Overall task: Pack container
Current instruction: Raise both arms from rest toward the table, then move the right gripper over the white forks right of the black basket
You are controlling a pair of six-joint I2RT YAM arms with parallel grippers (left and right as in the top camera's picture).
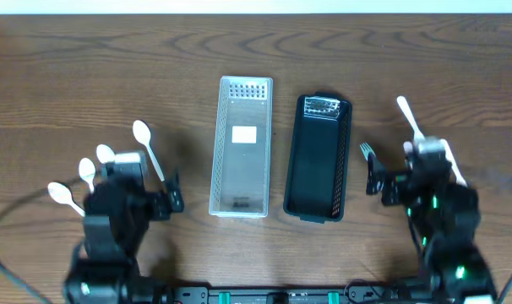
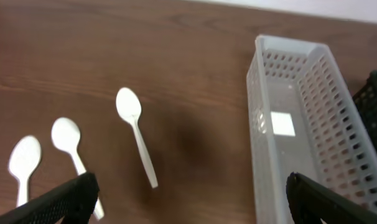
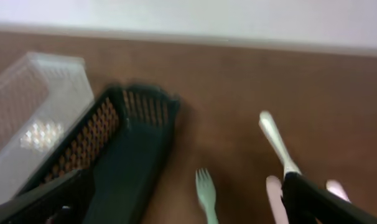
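A clear white perforated container (image 1: 241, 145) and a black perforated container (image 1: 319, 156) stand side by side mid-table; both look empty. Four white plastic spoons lie at the left: one (image 1: 146, 145), one (image 1: 87, 171), one (image 1: 64, 197), one. My left gripper (image 1: 167, 198) is open and empty above the table, right of the spoons; its wrist view shows the spoons (image 2: 135, 134) and the clear container (image 2: 294, 130). My right gripper (image 1: 376, 173) is open and empty over a pale fork (image 1: 366, 150), also in its wrist view (image 3: 206, 193). More white utensils (image 1: 411, 118) lie by the right arm.
The black container (image 3: 120, 149) sits left of the fork in the right wrist view, with the clear one (image 3: 36, 106) beyond it. White utensil handles (image 3: 275, 140) lie right of the fork. The table's far edge (image 1: 256, 12) runs along the top.
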